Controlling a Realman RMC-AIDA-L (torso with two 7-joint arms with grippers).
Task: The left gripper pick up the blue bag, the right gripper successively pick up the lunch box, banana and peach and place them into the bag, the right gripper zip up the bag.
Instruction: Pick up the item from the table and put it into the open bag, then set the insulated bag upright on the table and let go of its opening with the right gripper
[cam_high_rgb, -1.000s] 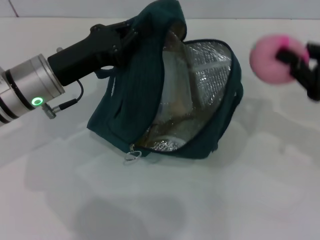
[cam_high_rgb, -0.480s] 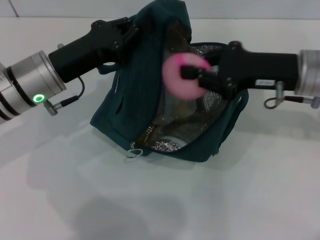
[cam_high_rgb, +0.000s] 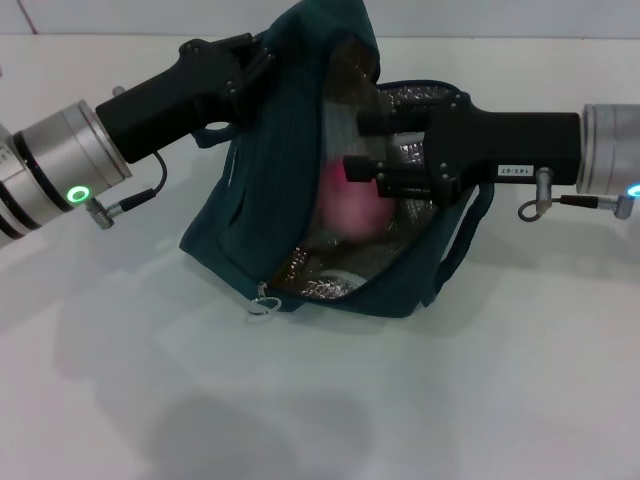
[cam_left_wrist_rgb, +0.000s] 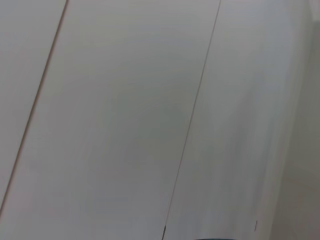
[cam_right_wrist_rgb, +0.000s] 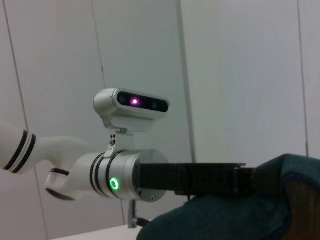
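The blue bag (cam_high_rgb: 265, 200) lies tilted on the white table, its mouth open and its silver foil lining showing. My left gripper (cam_high_rgb: 255, 62) is shut on the bag's top edge and holds it up; it also shows in the right wrist view, left gripper (cam_right_wrist_rgb: 250, 180) against the bag (cam_right_wrist_rgb: 225, 220). My right gripper (cam_high_rgb: 365, 145) reaches into the mouth of the bag, its jaws apart with only foil between them. The pink peach (cam_high_rgb: 348, 208) sits just below the fingers, inside the bag. The lunch box and banana are hidden.
A metal ring zipper pull (cam_high_rgb: 262, 304) hangs at the bag's near corner. The white table (cam_high_rgb: 320, 400) spreads around the bag. The robot's left wrist camera (cam_right_wrist_rgb: 132, 104) shows in the right wrist view. The left wrist view shows only pale wall panels.
My right gripper carried the peach from the far right to the bag's mouth, then let it go; the peach now sits lower, inside the bag. The left gripper kept its hold.
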